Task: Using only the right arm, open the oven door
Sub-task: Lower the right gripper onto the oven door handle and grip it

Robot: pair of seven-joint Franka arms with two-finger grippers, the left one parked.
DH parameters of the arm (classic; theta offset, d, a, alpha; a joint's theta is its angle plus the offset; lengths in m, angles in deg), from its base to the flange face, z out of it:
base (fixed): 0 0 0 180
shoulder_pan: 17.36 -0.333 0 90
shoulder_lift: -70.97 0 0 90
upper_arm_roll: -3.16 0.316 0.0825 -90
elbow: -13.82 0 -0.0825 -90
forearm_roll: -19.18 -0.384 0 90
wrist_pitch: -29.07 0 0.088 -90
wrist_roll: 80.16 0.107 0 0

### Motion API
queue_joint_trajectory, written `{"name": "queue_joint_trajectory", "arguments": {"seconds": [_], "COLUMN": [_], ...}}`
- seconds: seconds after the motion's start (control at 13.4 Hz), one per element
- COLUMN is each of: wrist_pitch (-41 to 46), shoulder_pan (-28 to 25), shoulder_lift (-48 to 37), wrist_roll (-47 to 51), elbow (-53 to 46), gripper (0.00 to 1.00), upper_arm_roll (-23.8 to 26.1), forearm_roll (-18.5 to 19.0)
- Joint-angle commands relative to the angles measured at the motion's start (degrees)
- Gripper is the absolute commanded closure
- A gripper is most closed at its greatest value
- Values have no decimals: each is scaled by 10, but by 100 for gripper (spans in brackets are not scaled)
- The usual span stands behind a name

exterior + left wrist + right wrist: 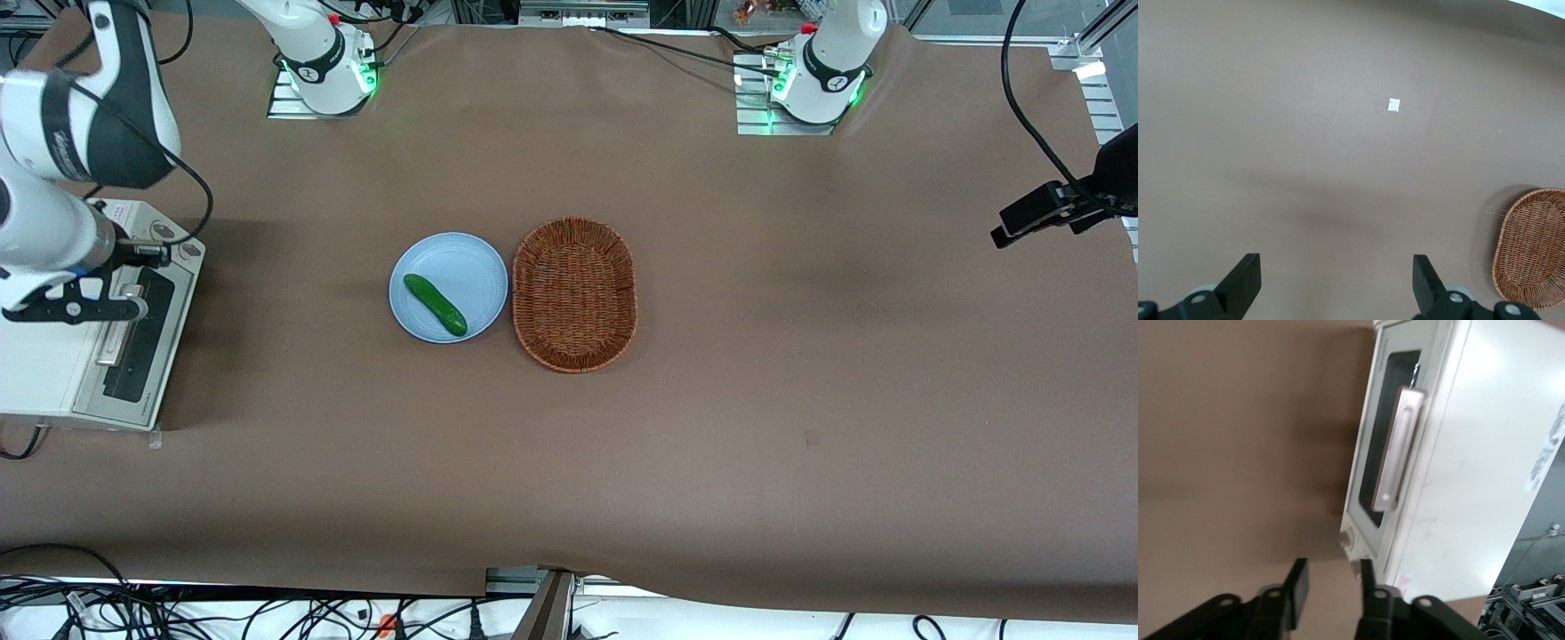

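One cucumber [436, 305] on blue plate [462, 258], wicker basket [575, 294] beside it; hand [1331, 583] slightly spread above shut oven door [1395, 447].

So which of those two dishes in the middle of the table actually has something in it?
The blue plate: a green cucumber lies on it. The wicker basket beside it holds nothing. The gripper hovers over the oven, away from both.

White right arm [53, 133], dark joint bands, black cable, black gripper [1331, 583].
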Motion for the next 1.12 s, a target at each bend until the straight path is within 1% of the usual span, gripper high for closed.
{"name": "queue_joint_trajectory", "arguments": {"seconds": [0.0, 0.15, 0.3, 0.52, 0.9, 1.05], "wrist_pitch": [-30, -51, -78, -120, -120, -124], "shoulder_pan": [2, 3, 3, 3, 1, 3], "shoulder_lift": [29, 58, 88, 111, 111, 118], "wrist_roll": [56, 101, 152, 154, 153, 156], "elbow": [-4, -5, -6, -5, -5, -5], "gripper": [100, 100, 100, 100, 100, 100], "upper_arm_roll": [-2, -4, -17, -34, -40, -41], "forearm_roll": [51, 103, 111, 115, 152, 154]}}
